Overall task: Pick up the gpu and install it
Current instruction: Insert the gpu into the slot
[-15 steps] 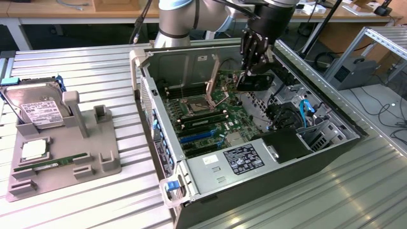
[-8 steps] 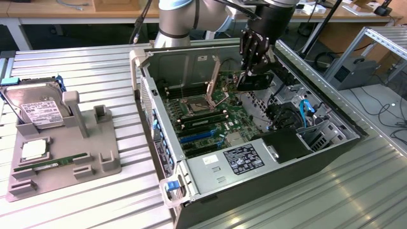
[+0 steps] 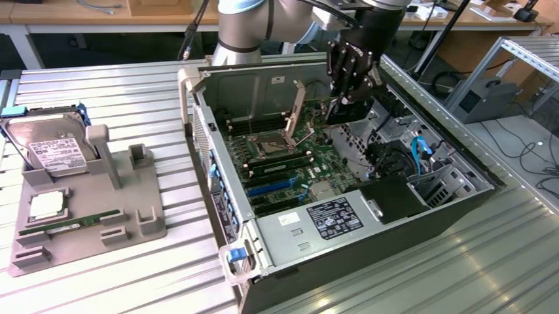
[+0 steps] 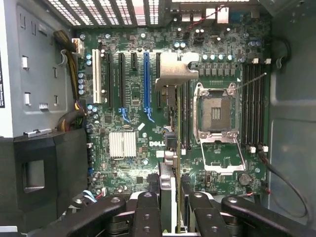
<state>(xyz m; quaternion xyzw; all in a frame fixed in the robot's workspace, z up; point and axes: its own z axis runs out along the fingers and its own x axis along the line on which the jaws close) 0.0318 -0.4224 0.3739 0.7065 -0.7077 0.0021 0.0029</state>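
Note:
My gripper (image 3: 347,98) hangs inside the open computer case (image 3: 288,235), above the far part of the motherboard (image 3: 297,163). It is shut on the gpu (image 3: 336,112), which hangs below the fingers. In the wrist view the gpu (image 4: 170,148) is seen edge-on between the black fingers (image 4: 147,212), its silver bracket (image 4: 175,74) at the far end. The card hovers over the board between the blue expansion slot (image 4: 146,81) and the open CPU socket (image 4: 216,113), apart from both.
A grey fixture tray (image 3: 122,196) on the exterior view's left holds a silver hard drive (image 3: 52,147), a CPU (image 3: 48,204) and a green RAM stick (image 3: 70,222). Blue cables (image 3: 419,147) and a black drive cage (image 3: 393,199) crowd the case's right end.

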